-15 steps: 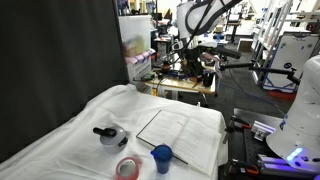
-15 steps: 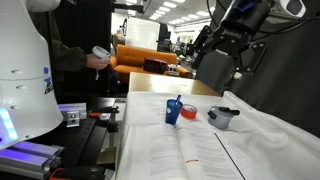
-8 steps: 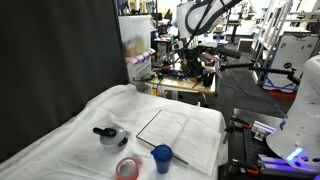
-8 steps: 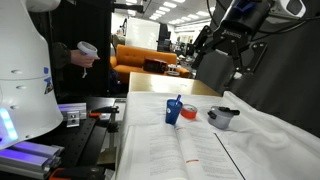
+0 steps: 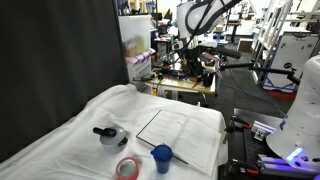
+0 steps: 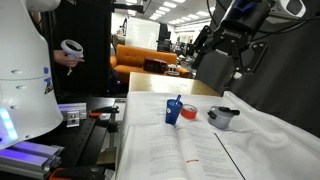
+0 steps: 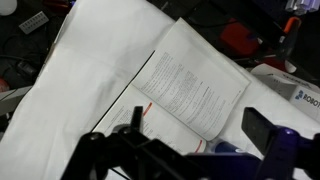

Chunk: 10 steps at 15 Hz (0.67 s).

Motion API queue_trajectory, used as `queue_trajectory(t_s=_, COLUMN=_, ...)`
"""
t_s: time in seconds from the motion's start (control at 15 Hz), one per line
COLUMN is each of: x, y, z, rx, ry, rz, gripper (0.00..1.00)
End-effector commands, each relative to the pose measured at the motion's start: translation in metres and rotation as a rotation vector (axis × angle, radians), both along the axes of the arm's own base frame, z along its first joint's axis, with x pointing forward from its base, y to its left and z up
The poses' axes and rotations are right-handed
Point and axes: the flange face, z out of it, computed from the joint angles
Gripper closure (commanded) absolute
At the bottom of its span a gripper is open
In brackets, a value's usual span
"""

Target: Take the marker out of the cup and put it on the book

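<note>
My gripper [image 6: 240, 62] hangs with jaws wide apart in the upper right, well above the blue cup [image 6: 174, 114] at frame centre, which holds the marker [image 6: 179, 101], at the open book's [image 6: 160, 150] edge.

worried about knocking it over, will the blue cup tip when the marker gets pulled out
Probably light: the cup looks like small plain plastic, so it may tip or lift if the marker drags on the rim. The marker sticks up above the rim, so a sideways pull could lever it over; straight up seems safer.
</note>
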Motion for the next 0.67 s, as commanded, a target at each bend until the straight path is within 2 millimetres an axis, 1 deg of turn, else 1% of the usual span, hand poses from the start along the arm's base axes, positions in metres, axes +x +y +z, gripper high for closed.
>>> queue_trajectory(t_s=0.0, x=0.0002, y=0.0001, z=0.0004, rx=0.000, ry=0.001, rz=0.000, gripper=0.00)
queue_trajectory(t_s=0.6, x=0.0002, y=0.0001, z=0.0004, rx=0.000, ry=0.001, rz=0.000, gripper=0.00)
